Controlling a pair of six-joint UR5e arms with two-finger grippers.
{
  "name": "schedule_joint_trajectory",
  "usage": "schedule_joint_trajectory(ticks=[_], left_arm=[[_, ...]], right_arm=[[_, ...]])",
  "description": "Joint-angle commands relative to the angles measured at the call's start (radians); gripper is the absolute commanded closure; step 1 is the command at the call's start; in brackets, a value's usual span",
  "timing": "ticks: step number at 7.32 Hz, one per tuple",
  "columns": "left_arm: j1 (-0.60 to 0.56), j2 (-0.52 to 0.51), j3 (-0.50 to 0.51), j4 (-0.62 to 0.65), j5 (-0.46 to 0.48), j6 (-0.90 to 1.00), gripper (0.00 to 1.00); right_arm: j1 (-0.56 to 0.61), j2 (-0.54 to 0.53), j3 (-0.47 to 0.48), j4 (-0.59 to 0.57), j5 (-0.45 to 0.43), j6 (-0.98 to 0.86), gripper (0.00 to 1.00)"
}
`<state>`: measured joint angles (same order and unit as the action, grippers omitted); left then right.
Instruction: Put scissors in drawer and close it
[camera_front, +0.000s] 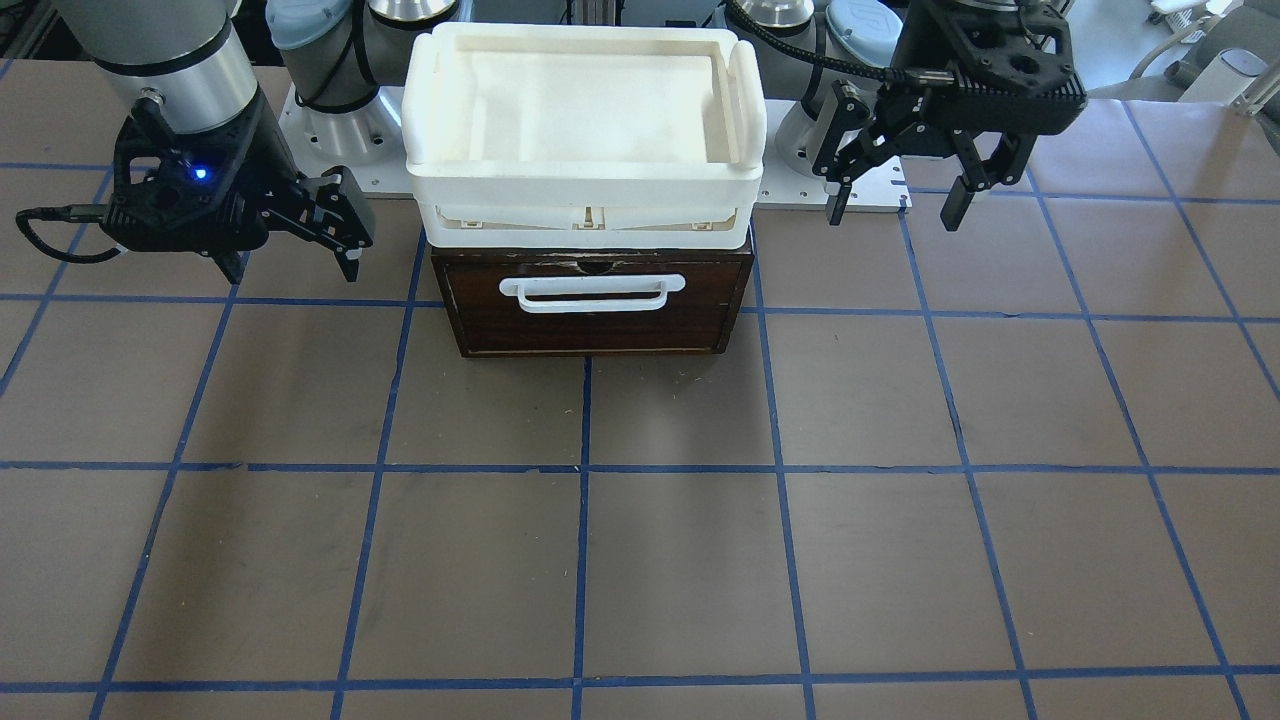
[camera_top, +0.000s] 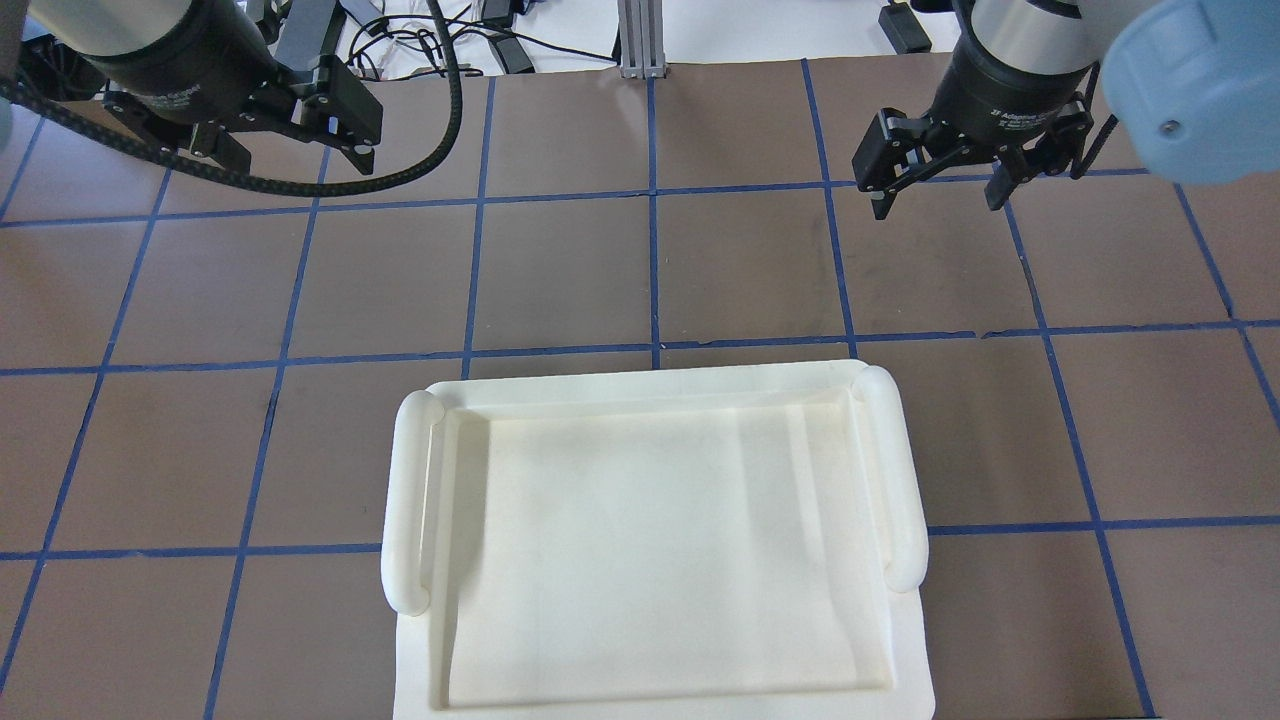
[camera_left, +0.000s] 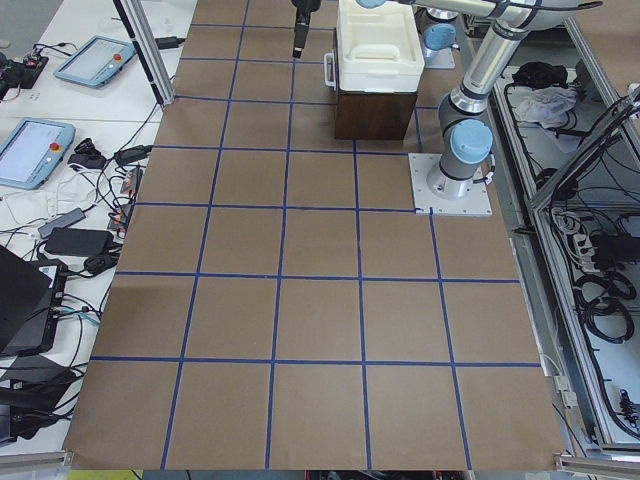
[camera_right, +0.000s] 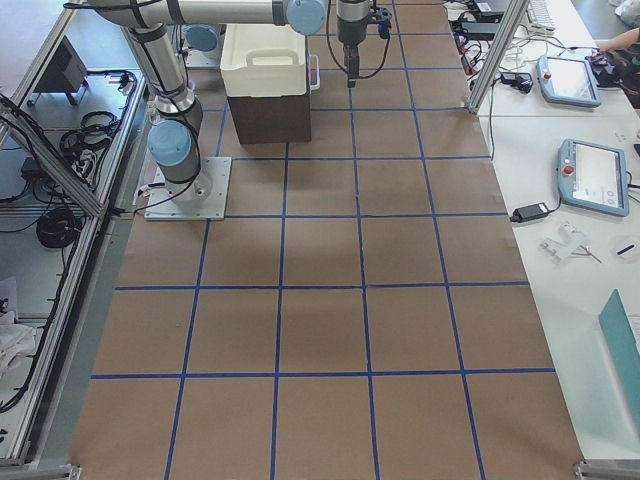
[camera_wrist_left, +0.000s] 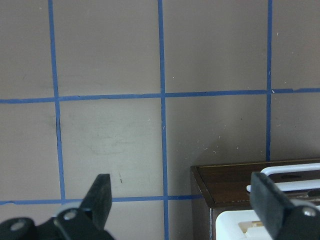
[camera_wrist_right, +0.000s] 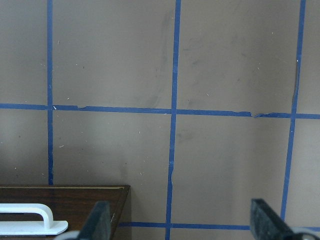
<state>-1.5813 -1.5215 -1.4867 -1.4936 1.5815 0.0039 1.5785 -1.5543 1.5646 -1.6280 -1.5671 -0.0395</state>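
Observation:
The drawer (camera_front: 600, 328) has a dark brown front and a white bar handle (camera_front: 592, 291), and it sits pushed in flush with its wooden case. The scissors show in no view. My left gripper (camera_front: 893, 215) hangs open and empty above the table beside the case; it also shows in the overhead view (camera_top: 300, 160) and its wrist view (camera_wrist_left: 185, 195). My right gripper (camera_front: 292, 270) hangs open and empty on the case's other side, and also shows overhead (camera_top: 938, 200). Each wrist view catches a corner of the drawer front (camera_wrist_left: 225, 182) (camera_wrist_right: 75, 200).
A white plastic tray (camera_front: 440, 130) with two side handles lies on top of the wooden case and hides it from overhead, where its rim (camera_top: 640, 385) shows. The brown table top (camera_front: 640, 560) carries a blue tape grid. The arm bases (camera_front: 330, 120) stand behind the case.

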Motion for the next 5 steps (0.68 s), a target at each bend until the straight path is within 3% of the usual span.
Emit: schedule_joint_trajectory(ticks=[1, 5], left_arm=[[0.0, -0.025, 0.026, -0.02, 0.008, -0.008, 0.0], [-0.003, -0.02, 0.023, -0.022, 0.005, -0.002, 0.0]], right_arm=[[0.0, -0.001, 0.002, 0.0, 0.001, 0.0, 0.0], [0.0, 0.002, 0.003, 0.0, 0.001, 0.0, 0.0]])
